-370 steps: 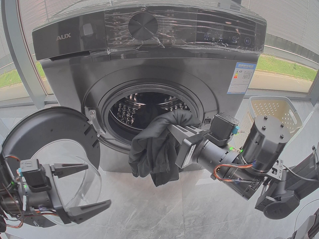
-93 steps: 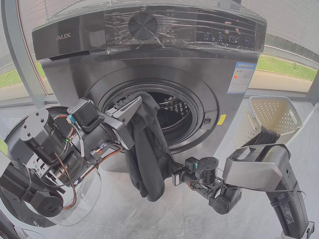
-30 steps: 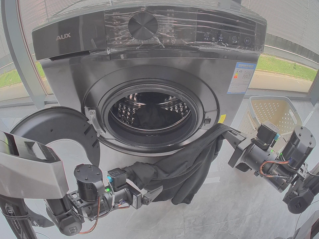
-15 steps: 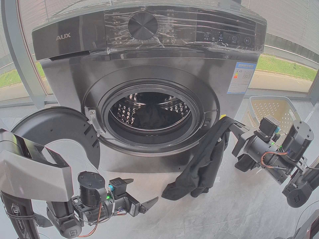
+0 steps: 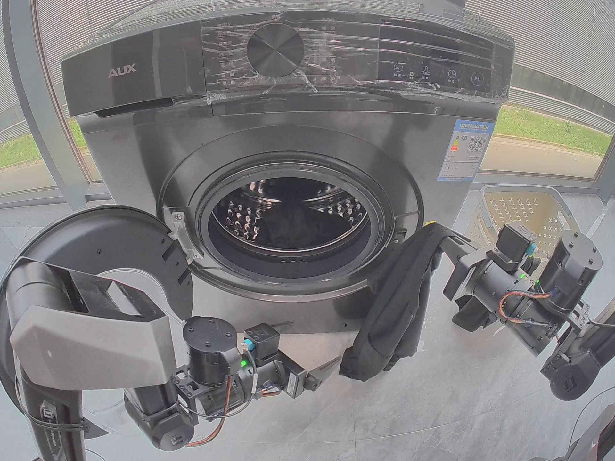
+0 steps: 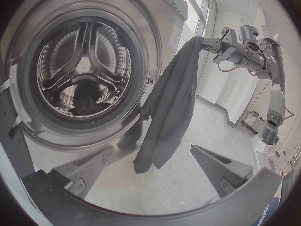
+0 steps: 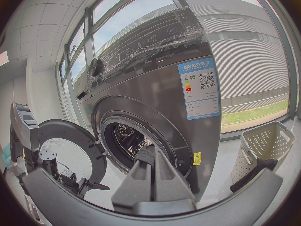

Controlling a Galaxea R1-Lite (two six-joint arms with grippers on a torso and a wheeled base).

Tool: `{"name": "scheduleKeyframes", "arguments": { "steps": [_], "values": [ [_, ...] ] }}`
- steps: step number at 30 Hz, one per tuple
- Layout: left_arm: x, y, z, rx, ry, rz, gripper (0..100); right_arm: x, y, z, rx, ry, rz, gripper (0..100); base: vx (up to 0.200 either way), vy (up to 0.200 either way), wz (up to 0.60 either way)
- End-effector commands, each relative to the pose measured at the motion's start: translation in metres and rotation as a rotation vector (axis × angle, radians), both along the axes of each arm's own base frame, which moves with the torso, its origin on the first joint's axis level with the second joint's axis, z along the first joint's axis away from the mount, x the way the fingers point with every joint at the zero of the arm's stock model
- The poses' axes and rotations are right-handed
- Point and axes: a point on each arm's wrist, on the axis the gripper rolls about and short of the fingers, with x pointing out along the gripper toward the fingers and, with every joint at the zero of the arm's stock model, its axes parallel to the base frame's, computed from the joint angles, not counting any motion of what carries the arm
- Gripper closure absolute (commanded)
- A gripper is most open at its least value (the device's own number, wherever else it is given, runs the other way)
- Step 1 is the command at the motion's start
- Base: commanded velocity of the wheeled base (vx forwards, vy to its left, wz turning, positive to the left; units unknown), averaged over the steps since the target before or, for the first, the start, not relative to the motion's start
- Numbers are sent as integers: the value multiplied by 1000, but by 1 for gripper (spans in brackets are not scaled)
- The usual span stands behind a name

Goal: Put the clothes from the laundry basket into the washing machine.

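Note:
A black garment (image 5: 397, 302) hangs from my right gripper (image 5: 442, 237), which is shut on its top end (image 7: 147, 154) to the right of the washing machine's round opening (image 5: 291, 225). Its hem (image 6: 150, 160) dangles just above the floor. My left gripper (image 5: 315, 342) is low near the floor, open, with its fingertips (image 6: 106, 151) close to that hem and nothing between them. Dark clothes (image 5: 291, 222) lie inside the drum (image 6: 83, 72). The cream laundry basket (image 5: 532, 209) stands at the machine's right, with a dark piece (image 7: 250, 173) draped over its rim.
The machine's door (image 5: 102, 244) stands swung open on the left, behind my left arm. Grey tiled floor (image 5: 416, 417) stretches in front of the machine. Windows run behind and beside it.
A second ago the garment stretched from my right gripper down to my left one. Its lower end dropped free and now hangs straight. My left gripper has moved right toward the hem.

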Motion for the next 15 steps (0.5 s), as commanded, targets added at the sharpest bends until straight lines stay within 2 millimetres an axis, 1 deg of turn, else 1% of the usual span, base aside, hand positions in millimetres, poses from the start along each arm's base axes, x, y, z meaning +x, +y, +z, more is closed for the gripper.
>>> {"name": "scheduleKeyframes", "arguments": {
  "steps": [1,3,8,12,15],
  "values": [
    [10,-22,-8,-22,-26,-34,0,1,6,-1,1,4,-8,100,0,0,0],
    [12,-28,-9,-28,-32,-49,0,2,8,-2,0,9,-14,100,0,0,0],
    [15,-28,-10,-47,-25,-103,0,9,12,-3,6,5,-37,100,0,0,0],
    [25,-32,-8,-66,-48,-92,0,14,25,-4,20,6,-45,100,0,0,0],
    [32,-37,-10,-76,-63,-82,0,14,41,-8,29,15,-52,100,0,0,0]
  ]
}}
